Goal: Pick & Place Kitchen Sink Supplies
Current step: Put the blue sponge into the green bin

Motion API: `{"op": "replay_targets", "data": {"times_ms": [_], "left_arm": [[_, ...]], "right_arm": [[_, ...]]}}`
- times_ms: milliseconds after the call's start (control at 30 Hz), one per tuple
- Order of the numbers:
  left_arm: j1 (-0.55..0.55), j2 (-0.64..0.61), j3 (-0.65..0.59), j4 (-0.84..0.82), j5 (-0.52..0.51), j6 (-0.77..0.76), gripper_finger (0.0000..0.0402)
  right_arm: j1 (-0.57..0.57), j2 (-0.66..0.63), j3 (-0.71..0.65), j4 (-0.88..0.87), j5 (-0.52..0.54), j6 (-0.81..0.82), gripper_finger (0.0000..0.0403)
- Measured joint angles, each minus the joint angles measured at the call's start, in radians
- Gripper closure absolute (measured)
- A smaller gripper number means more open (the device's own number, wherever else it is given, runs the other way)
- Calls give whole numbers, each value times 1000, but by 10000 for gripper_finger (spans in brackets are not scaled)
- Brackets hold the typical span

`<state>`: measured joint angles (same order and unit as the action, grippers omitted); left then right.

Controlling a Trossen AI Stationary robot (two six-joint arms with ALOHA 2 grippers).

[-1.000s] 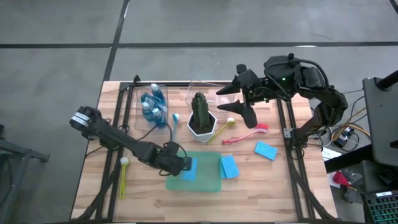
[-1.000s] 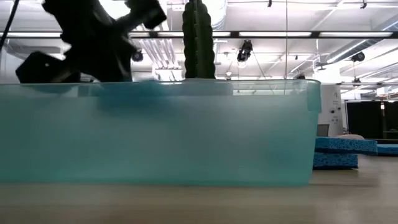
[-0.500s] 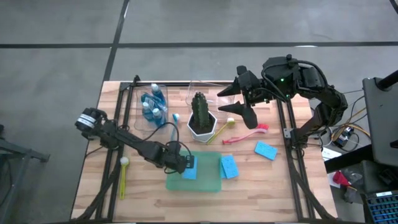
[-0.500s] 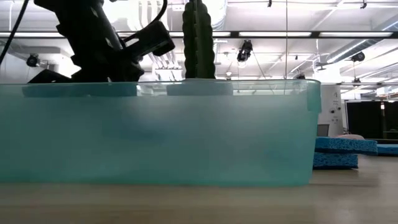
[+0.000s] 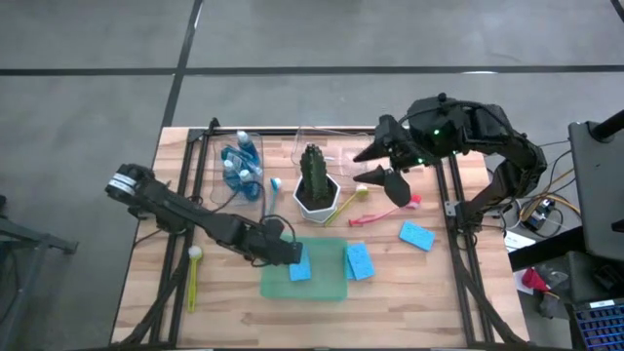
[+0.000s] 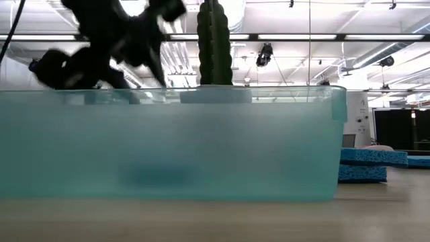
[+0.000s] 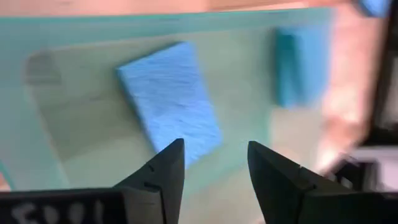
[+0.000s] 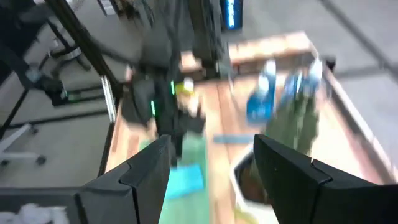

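A light-blue sponge (image 7: 169, 102) lies flat on the floor of the translucent green bin (image 5: 327, 288), where the low view shows it as a dark patch (image 6: 158, 176). My left gripper (image 7: 214, 149) hangs open just above it at the bin's left end (image 5: 291, 255), touching nothing. Two stacked sponges lie at the bin's right edge, and another lies on the table to the right. My right gripper (image 5: 359, 168) is open and raised over the far right, beside the cactus (image 5: 314, 180).
Soap bottles (image 5: 239, 166) stand in a clear holder at the far left. A blue brush (image 5: 274, 195), a yellow brush (image 5: 346, 203) and a pink brush (image 5: 385, 210) lie around the cactus pot. Another yellow brush (image 5: 193, 278) lies near the left edge.
My left gripper has let go of the sponge over the bin and risen a little. The sponge has dropped from rim height to the bin's floor. My right gripper has tipped its fingers further down, staying over the same spot.
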<state>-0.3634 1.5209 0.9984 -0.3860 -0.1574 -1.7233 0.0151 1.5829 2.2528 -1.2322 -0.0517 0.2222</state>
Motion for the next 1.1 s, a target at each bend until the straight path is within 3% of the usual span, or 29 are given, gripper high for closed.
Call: {"op": "replay_targets", "data": {"times_ms": [167,400,667,800,1100], "left_arm": [[2,-138,2,15,-20,114,235],[3,-336,2,75,-157,392,234],[3,-506,2,204,-212,688,234],[3,-561,2,203,-239,742,234],[3,-610,2,203,-262,779,234]], "right_arm": [[0,2,-2,-149,2,125,179],[31,2,-52,-318,25,352,179],[102,-8,-309,-336,24,605,179],[175,-35,-469,-231,-7,715,179],[230,-129,-936,232,-34,879,179]]}}
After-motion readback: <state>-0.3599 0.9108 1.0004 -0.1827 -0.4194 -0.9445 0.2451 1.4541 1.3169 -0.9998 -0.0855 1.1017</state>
